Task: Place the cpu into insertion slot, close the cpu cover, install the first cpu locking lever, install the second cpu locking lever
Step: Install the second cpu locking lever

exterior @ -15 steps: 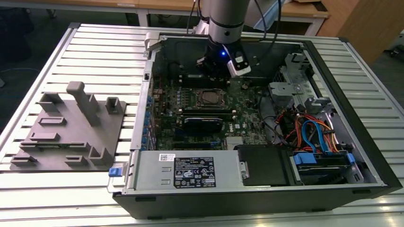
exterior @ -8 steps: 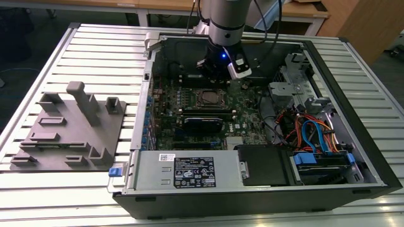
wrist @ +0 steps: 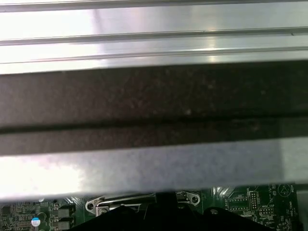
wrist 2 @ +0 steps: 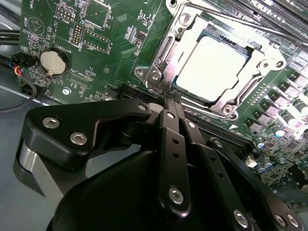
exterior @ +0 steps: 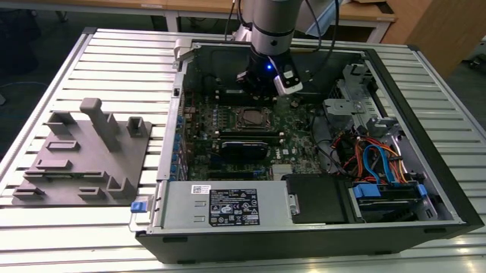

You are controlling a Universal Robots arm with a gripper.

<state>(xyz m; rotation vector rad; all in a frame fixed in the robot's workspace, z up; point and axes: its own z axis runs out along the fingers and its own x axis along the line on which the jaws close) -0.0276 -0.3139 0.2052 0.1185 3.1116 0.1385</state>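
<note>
one cpu [wrist 2: 211, 67], one gripper [wrist 2: 172, 98]

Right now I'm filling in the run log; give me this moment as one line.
cpu: seated in insertion slot | cpu cover: closed over it | gripper: shut, tips at cover's edge

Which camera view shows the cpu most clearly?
The second wrist view: the cpu lies in its socket under the cpu cover, seen close. The exterior view shows it small on the board. The first wrist view shows metal parts at its edge.

Slatted metal table [exterior: 91, 51], open computer case [exterior: 425, 170], grey fixture block [exterior: 76, 165]
</note>
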